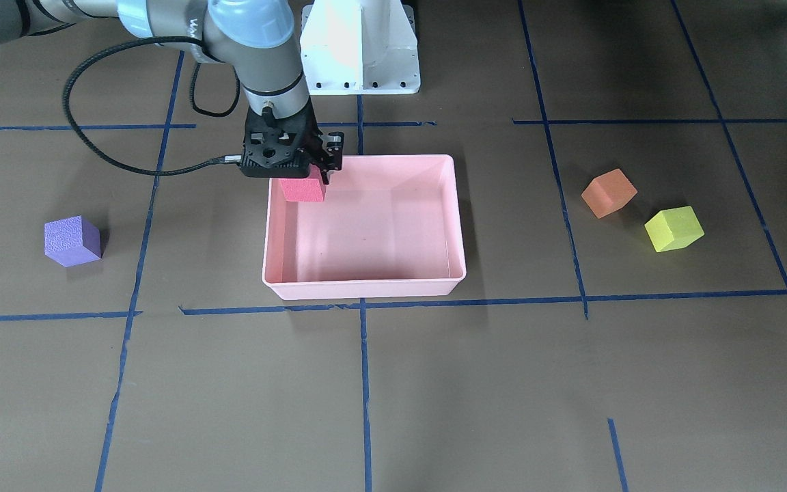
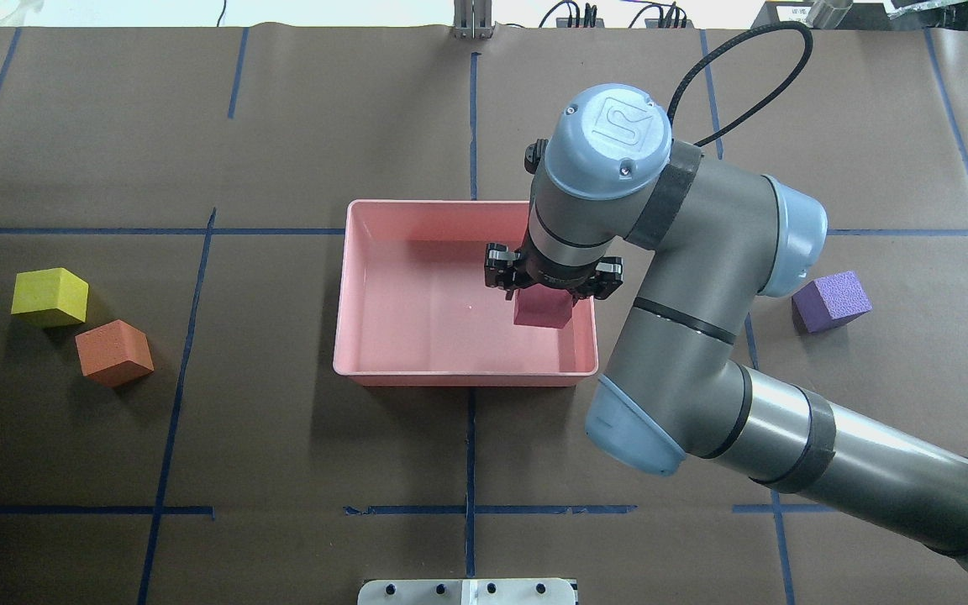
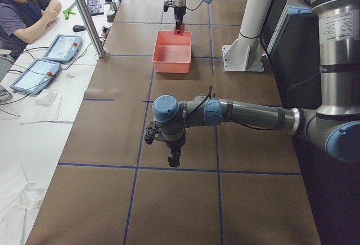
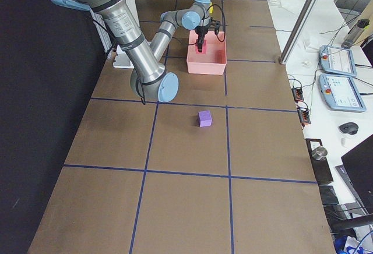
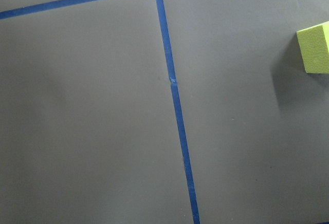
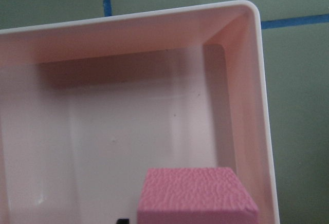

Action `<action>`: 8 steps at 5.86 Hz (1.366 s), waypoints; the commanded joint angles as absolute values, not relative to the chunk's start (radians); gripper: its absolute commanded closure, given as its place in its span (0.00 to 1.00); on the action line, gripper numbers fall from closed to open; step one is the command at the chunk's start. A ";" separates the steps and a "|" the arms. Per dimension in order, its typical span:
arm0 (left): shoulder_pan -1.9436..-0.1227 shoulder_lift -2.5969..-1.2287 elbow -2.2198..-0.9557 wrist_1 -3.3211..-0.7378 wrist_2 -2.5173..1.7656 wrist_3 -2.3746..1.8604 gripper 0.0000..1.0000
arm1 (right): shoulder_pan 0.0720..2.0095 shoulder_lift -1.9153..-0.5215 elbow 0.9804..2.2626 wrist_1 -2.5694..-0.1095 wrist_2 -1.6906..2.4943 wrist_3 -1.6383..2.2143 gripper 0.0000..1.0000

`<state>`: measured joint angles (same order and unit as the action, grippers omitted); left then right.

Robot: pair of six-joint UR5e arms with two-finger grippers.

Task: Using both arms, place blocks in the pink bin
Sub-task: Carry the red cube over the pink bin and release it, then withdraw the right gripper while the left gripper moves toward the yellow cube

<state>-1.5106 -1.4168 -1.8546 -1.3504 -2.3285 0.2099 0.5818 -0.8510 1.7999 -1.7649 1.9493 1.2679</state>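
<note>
Red grainy foam cube (image 1: pixel 303 190), being released by right gripper (image 1: pixel 305 176), over pink bin's (image 1: pixel 366 288) upper-left corner. Left gripper's state unclear.

The bin (image 1: pixel 366 287) was pale pink. Shown were a red block (image 1: pixel 303 190), purple block (image 1: pixel 71 240), orange block (image 1: pixel 609 193) and yellow block (image 1: pixel 673 229). The table (image 1: pixel 489 396) was brown, gridded with blue tape lines (image 1: pixel 365 383).

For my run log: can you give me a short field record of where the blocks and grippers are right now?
right gripper: letting go of red block, over a corner of pink bin
left gripper: low over the table, open or shut unclear
purple block: on table, robot's right of bin
orange block, yellow block: on table, robot's left, near each other
</note>
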 commanded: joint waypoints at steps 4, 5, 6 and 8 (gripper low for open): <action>-1.490 -1.572 -1.759 -1.627 -2.333 -0.030 0.00 | 0.860 -0.984 1.795 -1.772 2.145 0.818 0.00; -1.379 -1.551 -1.758 -1.741 -2.326 -0.140 0.00 | 0.941 -1.043 1.795 -1.772 2.182 0.644 0.00; -1.309 -1.533 -1.749 -1.803 -2.322 -0.305 0.00 | 1.030 -1.119 1.793 -1.772 2.213 0.429 0.00; -1.188 -1.528 -1.734 -1.937 -2.312 -0.640 0.00 | 1.173 -1.268 1.793 -1.769 2.250 0.094 0.00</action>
<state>-1.2476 -1.5311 -1.7431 -1.8683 -2.3186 -0.4763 1.1040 -1.1947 1.7934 -1.7709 2.2250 0.2550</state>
